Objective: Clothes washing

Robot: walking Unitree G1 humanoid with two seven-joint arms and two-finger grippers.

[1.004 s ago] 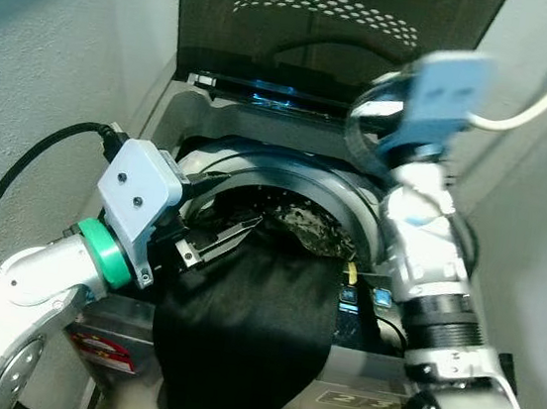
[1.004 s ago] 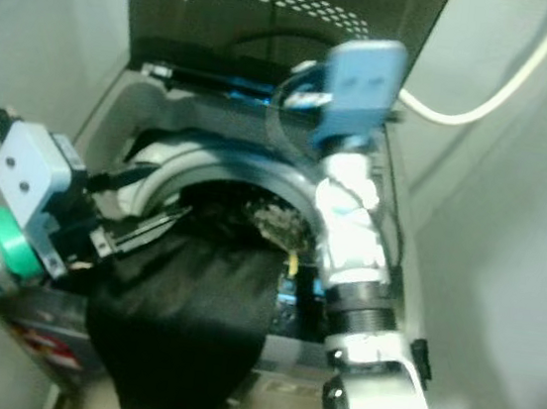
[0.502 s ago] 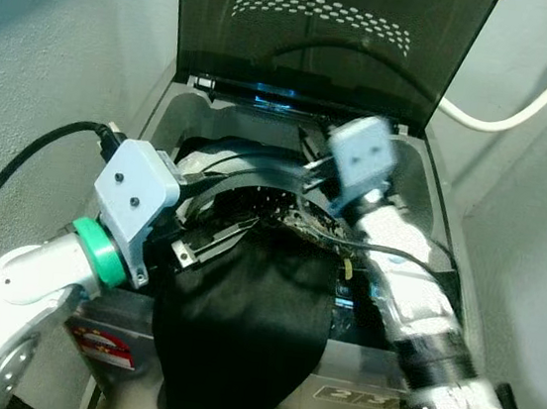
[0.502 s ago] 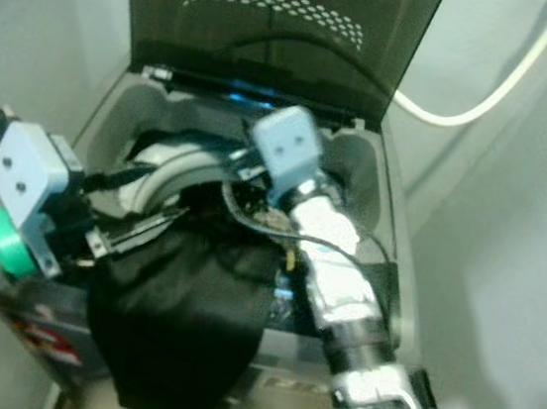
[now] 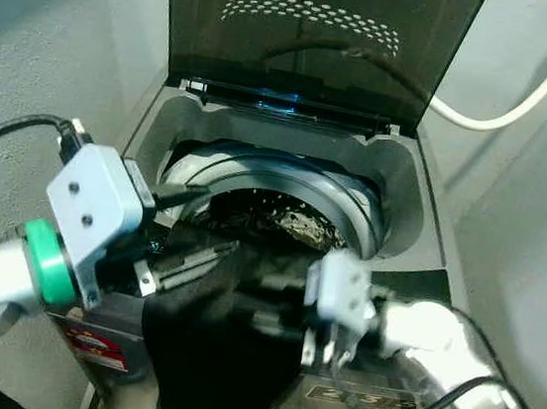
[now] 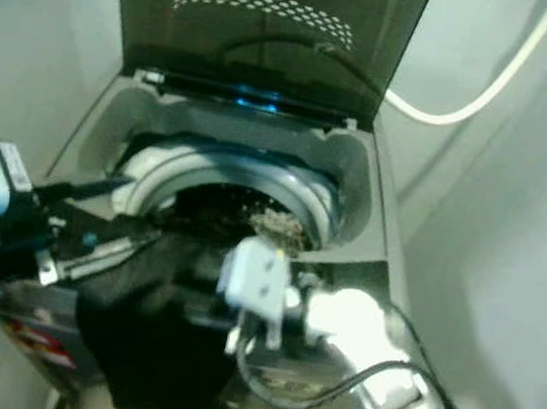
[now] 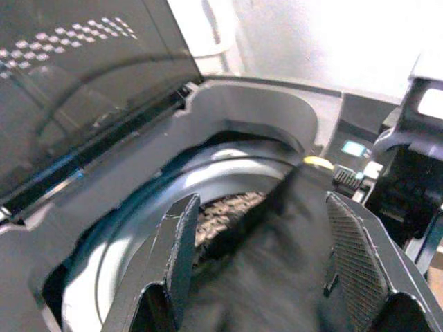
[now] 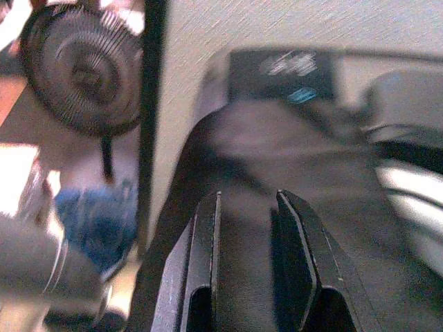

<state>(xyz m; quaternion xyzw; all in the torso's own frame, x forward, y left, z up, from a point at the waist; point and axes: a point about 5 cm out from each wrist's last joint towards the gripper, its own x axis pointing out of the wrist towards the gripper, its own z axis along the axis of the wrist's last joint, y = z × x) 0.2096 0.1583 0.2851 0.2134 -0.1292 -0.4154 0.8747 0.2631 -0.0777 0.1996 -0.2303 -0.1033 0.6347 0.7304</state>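
A top-loading washing machine (image 5: 399, 195) stands with its dark lid (image 5: 315, 30) raised. A black garment (image 5: 225, 358) lies over the drum's front rim and hangs down the machine's front. Patterned clothes (image 5: 301, 228) lie inside the drum. My left gripper (image 5: 197, 258) reaches in from the left at the rim; in the left wrist view it (image 7: 263, 207) is open wide, with the black garment (image 7: 277, 277) below. My right gripper (image 5: 276, 305) comes in low from the right, pointing left across the garment. In the right wrist view it (image 8: 246, 197) shows a narrow gap above the cloth (image 8: 277, 152).
A white hose (image 5: 528, 86) runs along the right wall. Walls close in on both sides of the machine. The machine's dark control panel (image 5: 424, 283) is at the front right. A floor fan (image 8: 79, 69) stands beside the machine in the right wrist view.
My right arm has swung down from above the drum to the machine's front and now points left over the black garment. The left gripper has shifted a little left, staying at the rim.
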